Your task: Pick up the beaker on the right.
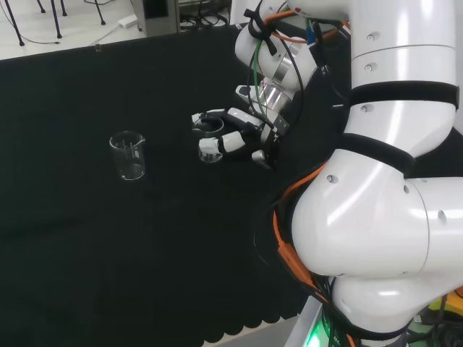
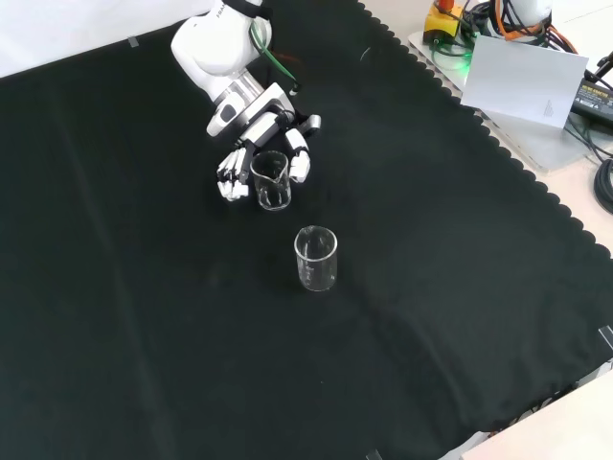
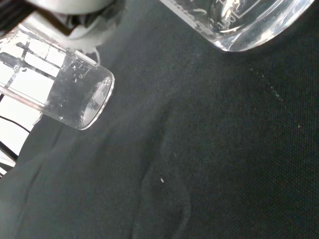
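Note:
Two clear glass beakers stand out against the black cloth. In the head view the right-hand beaker (image 1: 209,140) sits inside the black and white hand (image 1: 242,139), whose fingers and thumb curl round its sides. The front view shows that beaker (image 2: 271,180) upright between the fingers (image 2: 230,178), at or just above the cloth. The hand (image 2: 251,134) comes in from the view's top. The other beaker (image 1: 127,155) stands free to the left in the head view, and nearer the camera (image 2: 316,259) in the front view. Up close in the wrist view are the right-hand beaker's base (image 3: 239,25) and the free beaker (image 3: 65,94).
The arm's white links (image 1: 383,195) fill the right of the head view. Cables and a grey box (image 2: 522,81) lie past the cloth's scalloped edge at the front view's top right. Open black cloth (image 2: 172,335) spreads around both beakers.

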You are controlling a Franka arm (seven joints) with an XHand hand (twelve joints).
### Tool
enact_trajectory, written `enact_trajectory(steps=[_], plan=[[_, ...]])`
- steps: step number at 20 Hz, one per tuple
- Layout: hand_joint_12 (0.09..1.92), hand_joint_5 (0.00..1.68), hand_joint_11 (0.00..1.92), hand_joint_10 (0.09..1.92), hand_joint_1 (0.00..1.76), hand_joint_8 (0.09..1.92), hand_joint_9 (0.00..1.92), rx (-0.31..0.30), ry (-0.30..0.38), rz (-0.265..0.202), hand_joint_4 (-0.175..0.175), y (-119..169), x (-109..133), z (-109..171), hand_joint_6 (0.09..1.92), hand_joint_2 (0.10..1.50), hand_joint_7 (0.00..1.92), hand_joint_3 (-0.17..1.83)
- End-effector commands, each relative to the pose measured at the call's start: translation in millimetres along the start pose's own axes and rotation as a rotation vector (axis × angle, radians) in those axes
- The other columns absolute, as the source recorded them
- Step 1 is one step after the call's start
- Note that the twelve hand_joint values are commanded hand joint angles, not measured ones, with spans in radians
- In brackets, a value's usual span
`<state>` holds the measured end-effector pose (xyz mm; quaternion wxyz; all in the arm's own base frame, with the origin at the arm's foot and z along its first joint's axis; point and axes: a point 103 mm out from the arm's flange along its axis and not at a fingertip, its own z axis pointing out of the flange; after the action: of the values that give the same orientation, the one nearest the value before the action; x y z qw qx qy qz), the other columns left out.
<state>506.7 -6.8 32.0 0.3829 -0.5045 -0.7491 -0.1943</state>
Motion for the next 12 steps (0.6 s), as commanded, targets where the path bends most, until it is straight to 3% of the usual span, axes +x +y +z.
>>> enact_trajectory(steps=[1,5,7,9,11,12], plan=[[0.99,0.51,0.0,0.55,0.82,0.46,0.3,-0.004,0.011,0.003,-0.009,2.6,1.3,1.2,0.09,0.51,0.27,0.64],[1.06,0.62,0.0,0.54,0.81,0.46,0.34,-0.011,0.019,0.011,-0.005,4.8,5.0,7.1,0.12,0.57,0.33,0.6],[1.12,0.74,0.0,0.53,0.82,0.44,0.39,-0.015,0.0,0.035,0.001,7.0,20.0,15.4,0.35,0.65,0.39,0.54],[1.2,0.82,0.0,0.53,0.84,0.45,0.44,-0.027,0.016,0.034,0.002,9.0,13.3,9.9,0.58,0.71,0.45,0.52],[1.26,0.9,0.0,0.54,0.86,0.46,0.47,-0.052,0.02,0.037,0.007,8.3,8.8,4.8,0.68,0.74,0.51,0.52],[1.29,0.96,0.01,0.54,0.92,0.48,0.5,-0.071,0.017,0.039,0.068,7.4,8.4,2.8,0.78,0.81,0.56,0.43]])
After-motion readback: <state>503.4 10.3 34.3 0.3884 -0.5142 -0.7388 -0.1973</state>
